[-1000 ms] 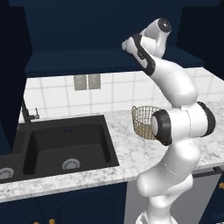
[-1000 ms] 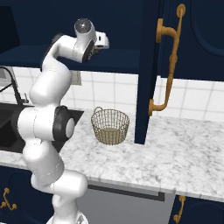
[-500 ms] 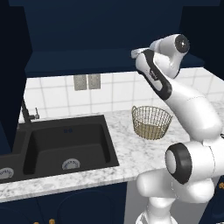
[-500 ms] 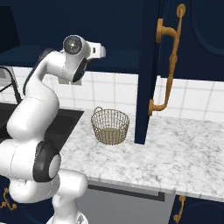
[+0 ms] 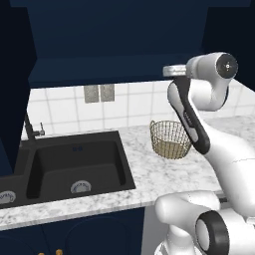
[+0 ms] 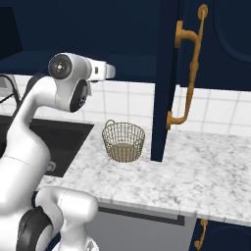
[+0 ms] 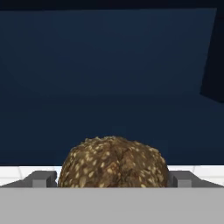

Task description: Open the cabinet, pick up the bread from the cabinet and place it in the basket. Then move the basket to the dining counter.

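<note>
The cabinet (image 6: 166, 73) stands open, its navy door with a brass handle (image 6: 190, 73) swung out over the counter. My hand is drawn back from its dark inside (image 5: 114, 45). The bread (image 7: 113, 162), a round brown seeded loaf, lies close in front of the hand camera. My gripper (image 7: 113, 179) is closed on the bread, one fingertip (image 7: 43, 178) left of the loaf and one right of it. The tan wire basket (image 5: 171, 139) (image 6: 123, 141) stands empty on the marble counter below the cabinet. The dining counter is out of view.
A black sink (image 5: 74, 164) with a dark faucet (image 5: 31, 129) is set into the marble counter (image 6: 162, 171) left of the basket. The open door's lower edge hangs just right of the basket. White tiles line the wall behind.
The arm has swung round, its elbow and lower links moving right in the left base view, and the hand has drawn back from the cabinet. The gripper stays closed on the bread.
</note>
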Controlling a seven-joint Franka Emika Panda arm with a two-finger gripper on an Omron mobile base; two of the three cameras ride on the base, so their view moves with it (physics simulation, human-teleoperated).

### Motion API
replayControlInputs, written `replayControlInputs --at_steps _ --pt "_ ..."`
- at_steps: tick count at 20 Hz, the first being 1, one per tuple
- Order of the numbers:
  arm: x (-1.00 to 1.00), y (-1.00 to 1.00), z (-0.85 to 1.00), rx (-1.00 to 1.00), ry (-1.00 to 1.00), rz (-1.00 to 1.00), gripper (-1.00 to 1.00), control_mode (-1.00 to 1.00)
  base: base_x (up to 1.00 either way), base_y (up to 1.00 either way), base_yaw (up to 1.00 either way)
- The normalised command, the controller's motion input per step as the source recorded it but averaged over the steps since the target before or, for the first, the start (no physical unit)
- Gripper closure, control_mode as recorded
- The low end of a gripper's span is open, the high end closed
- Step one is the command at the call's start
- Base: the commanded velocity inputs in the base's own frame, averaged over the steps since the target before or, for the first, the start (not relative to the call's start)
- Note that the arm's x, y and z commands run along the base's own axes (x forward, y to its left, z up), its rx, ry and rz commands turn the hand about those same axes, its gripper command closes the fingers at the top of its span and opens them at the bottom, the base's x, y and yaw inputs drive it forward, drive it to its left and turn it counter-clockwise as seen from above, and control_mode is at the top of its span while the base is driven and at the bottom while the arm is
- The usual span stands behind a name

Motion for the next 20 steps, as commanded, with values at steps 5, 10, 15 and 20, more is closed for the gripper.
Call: replayControlInputs --at_steps 5,10,15,20 --pt "-1.00 -0.03 -0.14 0.00 0.06 -0.16 1.00 -1.00 0.00 0.00 0.00" --pt "-0.95 -0.06 -0.69 0.01 0.18 -0.06 1.00 -1.00 0.00 0.00 0.00" --pt "-0.15 -0.40 -1.00 0.07 0.23 0.00 1.00 -1.00 0.00 0.00 0.00" --pt "0.75 -0.07 -1.00 0.08 0.22 0.00 1.00 -1.00 0.00 0.00 0.00"
